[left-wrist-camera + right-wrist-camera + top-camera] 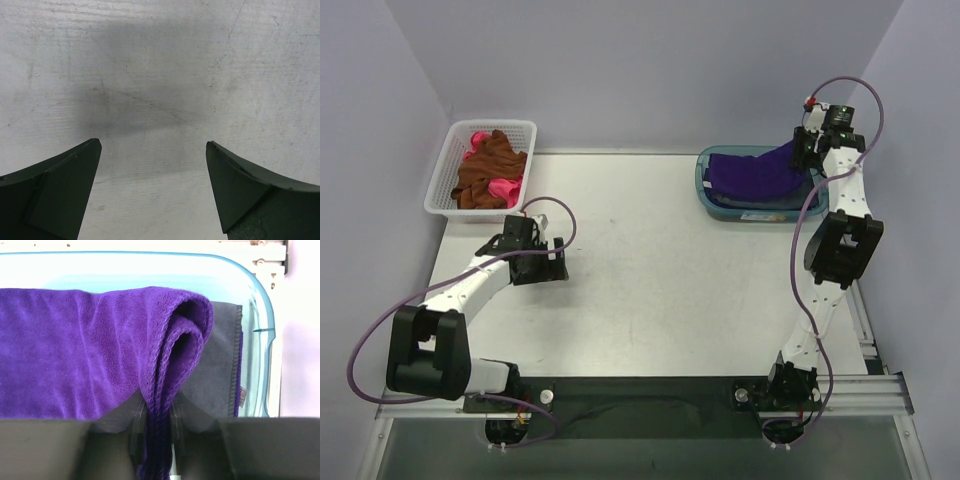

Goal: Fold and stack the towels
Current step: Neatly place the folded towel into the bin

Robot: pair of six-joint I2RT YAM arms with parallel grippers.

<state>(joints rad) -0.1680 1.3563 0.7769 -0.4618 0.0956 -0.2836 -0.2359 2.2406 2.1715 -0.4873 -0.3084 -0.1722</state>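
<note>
Right fingers [125, 417] are pressed together on a rolled, doubled edge of the purple towel [75, 355], pinching it low in the wrist view w/ cloth bulging above the grip. Left fingers [65, 190] are spread wide, holding nothing, just above bare worktop [160, 60].

Risks as we judge them:
- The grip is on a bunched fold, not a flat corner, so a layer could slide out as it is laid down and the towel drop askew.
- The grey towel [220, 355] lies right under and beside the pinched edge. It could snag and ride up w/ the purple one.
- The cloth could end up twisted, which makes spreading it on the stack harder, esp. w/ the left arm well apart from it.
- A sideways pull could drag the tub along.

Containers:
- The teal tub [260, 305], far right of the worktop, holds the purple towel over most of its floor, w/ the grey one partly beneath it at the right wall.
- The white basket [445, 160], far left, holds a crumpled rust-brown towel [485, 170] and a pink towel [500, 188] tangled in it. Neither is folded.
</note>
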